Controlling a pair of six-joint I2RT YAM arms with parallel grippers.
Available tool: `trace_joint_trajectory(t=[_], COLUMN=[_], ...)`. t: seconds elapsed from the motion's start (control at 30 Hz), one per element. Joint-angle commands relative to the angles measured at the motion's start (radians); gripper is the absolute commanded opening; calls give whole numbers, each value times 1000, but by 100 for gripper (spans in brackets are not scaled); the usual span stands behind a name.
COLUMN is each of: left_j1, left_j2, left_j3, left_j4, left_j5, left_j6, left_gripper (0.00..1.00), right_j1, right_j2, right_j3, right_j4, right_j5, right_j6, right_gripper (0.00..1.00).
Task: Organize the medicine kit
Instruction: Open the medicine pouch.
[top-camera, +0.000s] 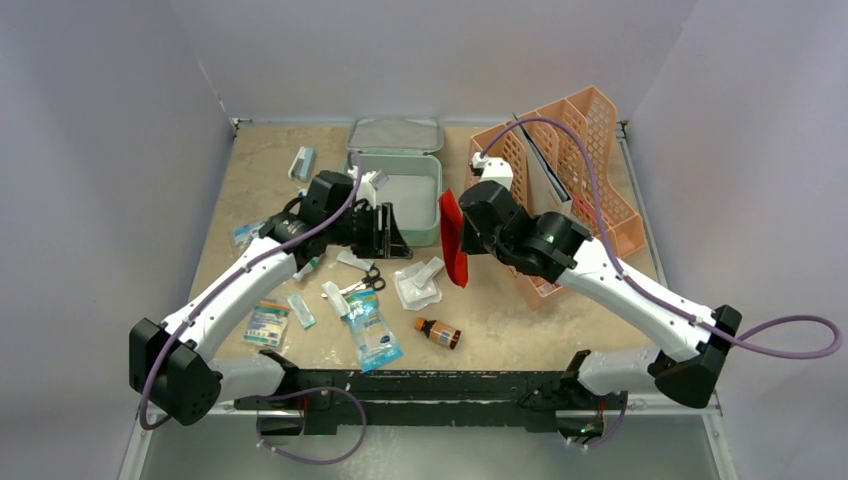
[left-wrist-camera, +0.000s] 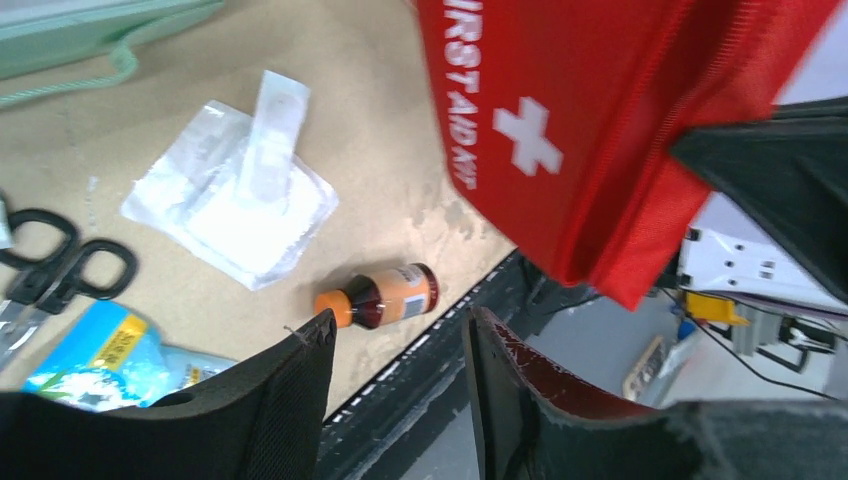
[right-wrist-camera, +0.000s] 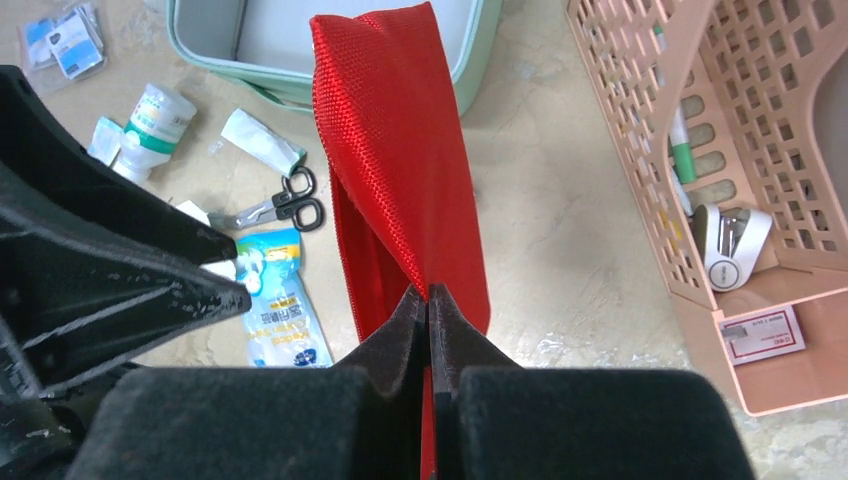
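While the right end effector (top-camera: 470, 228) pinches the top edge of the red pouch (top-camera: 453, 240), its fingers pressed together on the fabric with no gap in the wrist view, the left end effector (top-camera: 390, 232) stands spread, with nothing between its fingers (left-wrist-camera: 290, 400).

The kit (top-camera: 412, 195) lies open at the far middle of the desk (top-camera: 270, 170), with its lid (top-camera: 395, 135) flat just behind it. The left end effector sits just in front of the kit's near left corner, pointing right toward the pouch. The right end effector is just off the kit's near right corner and apart from it.

The pouch hangs upright between the two end effectors, just beside the kit's front wall. Its lower edge hangs clear of the desk. From the right wrist, the kit lies beyond the pouch. From the left wrist, the pouch's face with its white cross fills the upper right, and a corner of the kit shows at top left.

In front of the kit lie scissors (top-camera: 365, 283), a gauze packet (top-camera: 418, 285), a blue packet (top-camera: 372, 338) and a brown bottle (top-camera: 438, 333) on its side. A peach rack (top-camera: 575, 160) stands to the right of the kit.
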Motion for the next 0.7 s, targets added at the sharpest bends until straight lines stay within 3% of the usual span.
trace_joint_trajectory(t=[0.0,0.67], left_j1=[0,-133], left_j2=[34,506], left_j3=[17,173], left_j4=[-33,73], left_j5=[-132,-295], left_j6=[98,204], left_gripper=[48,51], right_j1=[2,3], right_j2=[-54,-143], right_j3=[38,-19], right_j4=[-14,-13], right_j5=[34,13], right_j6=[-25,-32], right_gripper=[0,0])
